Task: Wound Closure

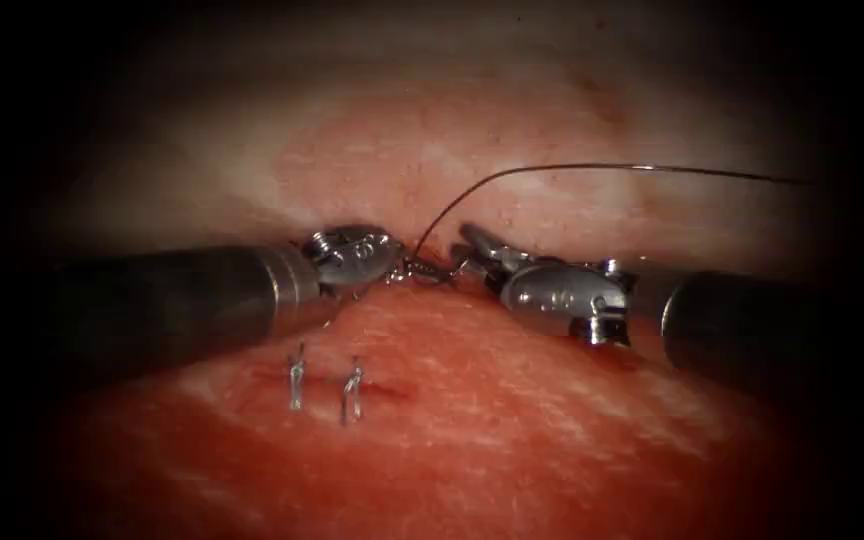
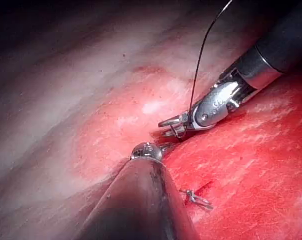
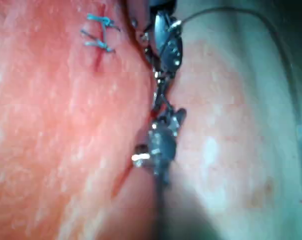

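Left gripper [image 1: 400, 266] comes in from 9 o'clock in the endoscope view, tip at the fold of the tissue [image 1: 512, 440]. Right gripper [image 1: 464, 262] enters from 3 o'clock; the two tips sit just apart, nearly meeting at the cut [image 1: 430, 275].

Between the tips: a small bright metal piece, probably the needle [image 1: 432, 272], low against the tissue. Cannot tell how much of its curve is buried, nor which tool has it. Left jaws look closed, on what is unclear. Right jaws appear open near the needle or thread; cannot tell for sure.

Thread [image 1: 592, 167] rises from the meeting point toward 12 o'clock, then arcs off toward 3 o'clock, slack-looking, clear of the tissue.

Two finished stitches [image 1: 324, 385] stand at 7 o'clock from the tips, short cut ends upright.

Handling, my judgement: needle stiff, slick, prone to rotate; best gripped on the body behind the point. Thread limp, frays if crushed. Tissue soft, tears under pull.
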### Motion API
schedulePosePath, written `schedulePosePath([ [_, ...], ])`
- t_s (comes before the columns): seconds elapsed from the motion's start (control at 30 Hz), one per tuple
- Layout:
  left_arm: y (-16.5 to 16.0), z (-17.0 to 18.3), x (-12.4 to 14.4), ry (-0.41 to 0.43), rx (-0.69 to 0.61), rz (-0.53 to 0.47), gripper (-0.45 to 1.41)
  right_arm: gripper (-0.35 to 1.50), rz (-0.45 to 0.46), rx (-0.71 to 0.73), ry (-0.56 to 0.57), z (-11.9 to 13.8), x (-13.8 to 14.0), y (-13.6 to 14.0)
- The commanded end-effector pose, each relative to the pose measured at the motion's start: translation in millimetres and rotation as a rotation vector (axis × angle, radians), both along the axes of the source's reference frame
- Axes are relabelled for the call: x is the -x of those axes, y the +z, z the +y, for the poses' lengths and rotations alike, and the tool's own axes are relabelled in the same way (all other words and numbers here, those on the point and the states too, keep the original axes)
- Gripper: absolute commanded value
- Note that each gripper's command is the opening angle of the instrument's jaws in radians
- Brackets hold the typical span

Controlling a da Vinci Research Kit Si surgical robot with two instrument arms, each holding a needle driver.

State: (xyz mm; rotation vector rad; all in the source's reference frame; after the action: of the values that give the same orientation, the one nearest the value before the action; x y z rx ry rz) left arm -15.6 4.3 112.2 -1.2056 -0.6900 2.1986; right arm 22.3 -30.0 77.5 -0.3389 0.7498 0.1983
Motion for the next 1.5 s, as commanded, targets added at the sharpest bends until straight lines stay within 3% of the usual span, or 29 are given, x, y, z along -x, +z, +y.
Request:
schedulePosePath([
  [0.03,0.6,-0.3,0.6,0.001,-0.001,-0.001,-0.37,-0.35,-0.004,-0.005,-0.008,0.0,-0.9,1.0],
  [0.63,0.5,-0.3,0.3,0.008,-0.004,0.0,-0.37,-0.35,-0.022,-0.156,0.101,-0.5,-0.4,0.6],
  [1.5,0.4,-0.3,0.2,0.013,-0.006,0.004,-0.37,-0.35,-0.045,-0.245,0.055,-1.4,-0.8,2.5],
])
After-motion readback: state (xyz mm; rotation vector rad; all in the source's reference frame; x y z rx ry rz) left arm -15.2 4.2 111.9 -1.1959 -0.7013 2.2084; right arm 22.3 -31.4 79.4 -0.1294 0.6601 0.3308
